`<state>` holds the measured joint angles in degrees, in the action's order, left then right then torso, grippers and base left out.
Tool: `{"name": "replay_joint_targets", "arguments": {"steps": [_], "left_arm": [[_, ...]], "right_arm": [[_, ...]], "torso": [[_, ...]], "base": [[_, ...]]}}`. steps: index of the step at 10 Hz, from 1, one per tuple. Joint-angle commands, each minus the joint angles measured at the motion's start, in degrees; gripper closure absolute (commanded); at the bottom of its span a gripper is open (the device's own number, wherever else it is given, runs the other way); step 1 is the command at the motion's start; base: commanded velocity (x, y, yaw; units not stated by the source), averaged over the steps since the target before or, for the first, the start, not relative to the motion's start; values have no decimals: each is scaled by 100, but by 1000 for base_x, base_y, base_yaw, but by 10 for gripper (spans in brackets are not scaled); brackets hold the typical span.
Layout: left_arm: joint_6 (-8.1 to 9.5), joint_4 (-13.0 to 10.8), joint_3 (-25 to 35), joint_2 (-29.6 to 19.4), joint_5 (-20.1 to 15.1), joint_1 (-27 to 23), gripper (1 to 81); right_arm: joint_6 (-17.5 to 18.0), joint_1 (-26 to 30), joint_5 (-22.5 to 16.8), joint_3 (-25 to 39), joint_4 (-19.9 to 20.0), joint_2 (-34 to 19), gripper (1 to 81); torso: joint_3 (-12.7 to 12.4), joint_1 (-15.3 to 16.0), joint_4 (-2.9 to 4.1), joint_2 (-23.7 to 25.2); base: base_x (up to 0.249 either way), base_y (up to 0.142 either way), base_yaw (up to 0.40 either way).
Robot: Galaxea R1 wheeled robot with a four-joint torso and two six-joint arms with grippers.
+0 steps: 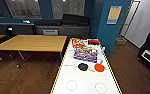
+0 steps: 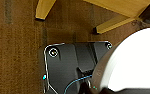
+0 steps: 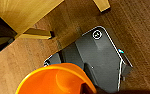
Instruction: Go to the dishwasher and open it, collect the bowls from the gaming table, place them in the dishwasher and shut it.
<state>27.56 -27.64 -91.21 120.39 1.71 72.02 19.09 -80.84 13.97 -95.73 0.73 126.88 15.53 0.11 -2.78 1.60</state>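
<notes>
I judge the collecting step is going on: an orange bowl (image 3: 53,80) is hanging by the right wrist over the floor (image 3: 141,30). The state of the fingers on either arm I cannot tell. The next move is probably taking the bowl to the dishwasher.

1. The gaming counter (image 1: 87,83) has a smooth white top with a slight sheen, edged by a yellowish strip with dark ticks.
2. The board-game boxes (image 1: 85,53) at the centre of the head view look like printed card, colourful and faintly glossy.
3. The black table-tennis bat looks matt; the orange-red bat (image 1: 99,67) beside it looks bright and smooth.
4. In the lower left of the right wrist view, an orange bowl (image 3: 53,81) shows a glossy, smooth plastic inside.
5. A white rounded object (image 2: 134,62) at the right of the left wrist view looks smooth and softly shiny.
6. The yellow-topped counter (image 1: 33,42) at left has a matt wood-look top.
7. The floor (image 1: 23,77) is brown wood-grain planking, matt.
</notes>
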Motion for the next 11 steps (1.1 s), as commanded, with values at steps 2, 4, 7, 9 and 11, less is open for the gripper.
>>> {"name": "replay_joint_targets", "arguments": {"steps": [2, 4, 7, 9, 11], "left_arm": [[-40, -225, -846, 636, 14, 220, 811], [-40, -233, -1169, 888, 23, 396, 811], [-40, -242, -2103, 1506, 23, 590, 811], [-40, -260, -2480, 1778, 31, 677, 811], [-40, -260, -2621, 1910, 40, 722, 811]], "right_arm": [[-19, 71, -254, -331, -100, 95, 811], [-19, -51, -298, -601, -108, 435, 811], [-28, -359, -272, -1359, -108, 1017, 811], [-19, -412, -264, -1719, -100, 1246, 811], [-28, -377, -272, -1790, -108, 1343, 811]], "torso": [[-35, -2, 0, 2], [-29, -6, 0, 6], [-31, -9, 0, 9], [-33, -9, 0, 9], [-440, -11, 0, 11]], "base": [[0, 0, 0], [0, 0, 0], [0, 0, 0], [0, 0, 0], [0, 0, 0]]}}
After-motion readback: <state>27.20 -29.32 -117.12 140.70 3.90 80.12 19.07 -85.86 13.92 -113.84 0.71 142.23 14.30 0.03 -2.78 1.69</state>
